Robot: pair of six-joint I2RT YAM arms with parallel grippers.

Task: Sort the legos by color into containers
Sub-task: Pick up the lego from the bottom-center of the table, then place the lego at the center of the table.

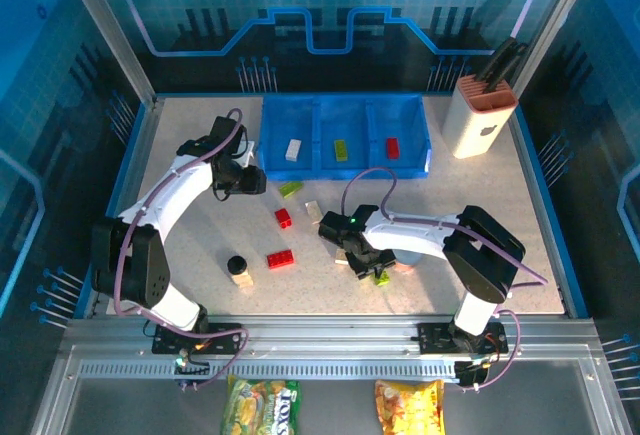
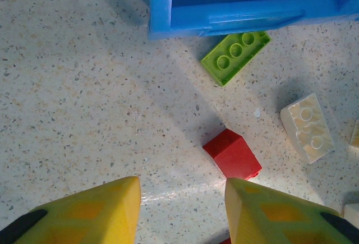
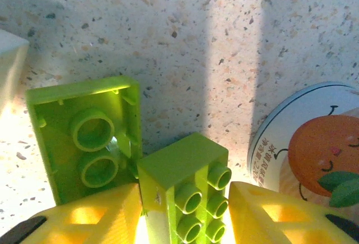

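The right gripper [image 3: 184,189] is closing on a lime green brick [image 3: 182,171], which stands on its side between narrowly parted fingers. A second lime brick [image 3: 84,137] lies upturned, touching it. The left gripper [image 2: 182,190] hangs parted and empty, with one red brick [image 2: 233,154] just ahead of one fingertip. The blue tray [image 1: 345,120] has three compartments, each holding one brick.

Tray [image 1: 345,172]: we see it far on the table [image 1: 190,145], a lego [image 1: 293,149] in each compartment.
Knife block [image 1: 482,115]: right of tray.
Loose legos [image 1: 280,259]: before the tray.
Jar [image 1: 237,266]: left of them.
Can [image 3: 314,143]: right of them.
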